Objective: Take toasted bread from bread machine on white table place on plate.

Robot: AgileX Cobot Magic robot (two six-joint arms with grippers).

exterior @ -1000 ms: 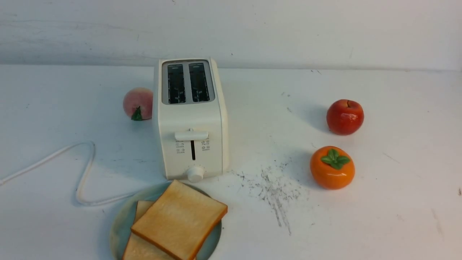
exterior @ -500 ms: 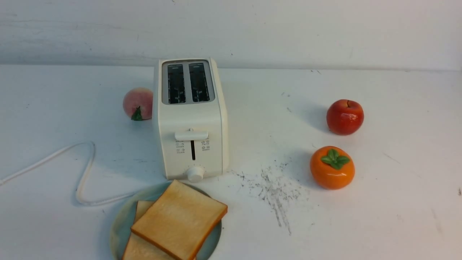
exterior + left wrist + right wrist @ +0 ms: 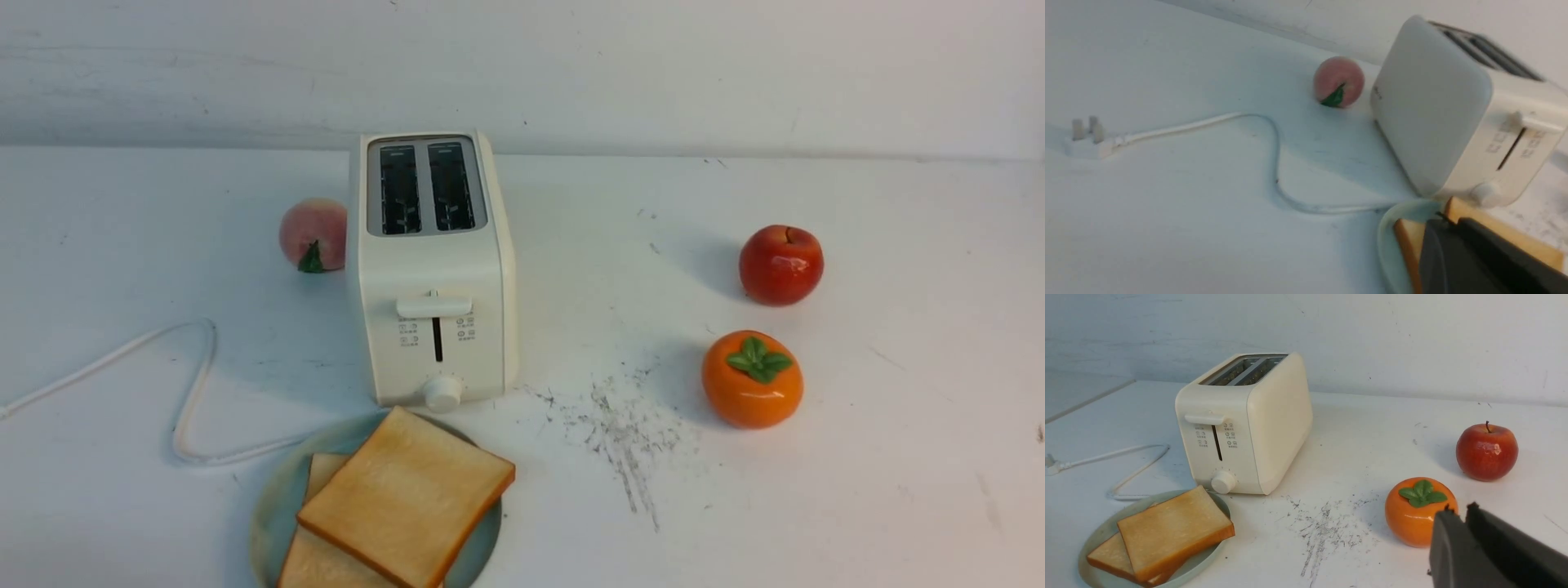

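Two slices of toasted bread (image 3: 404,498) lie stacked on the pale blue-green plate (image 3: 269,506) at the front of the white table (image 3: 898,457), the upper one across the lower (image 3: 310,559). The cream bread machine (image 3: 433,327) stands just behind the plate with both slots empty. No gripper shows in the front view. In the left wrist view my left gripper (image 3: 1447,222) is shut and empty, above the bread (image 3: 1515,241) and plate (image 3: 1386,237). In the right wrist view my right gripper (image 3: 1455,512) is shut and empty, in front of an orange persimmon (image 3: 1412,516).
A peach (image 3: 313,233) sits left of the bread machine. A red apple (image 3: 780,265) and the orange persimmon (image 3: 752,379) stand at the right. The white cord (image 3: 188,384) loops over the left of the table to a plug (image 3: 1086,141). Dark scratch marks (image 3: 620,433) lie right of the plate.
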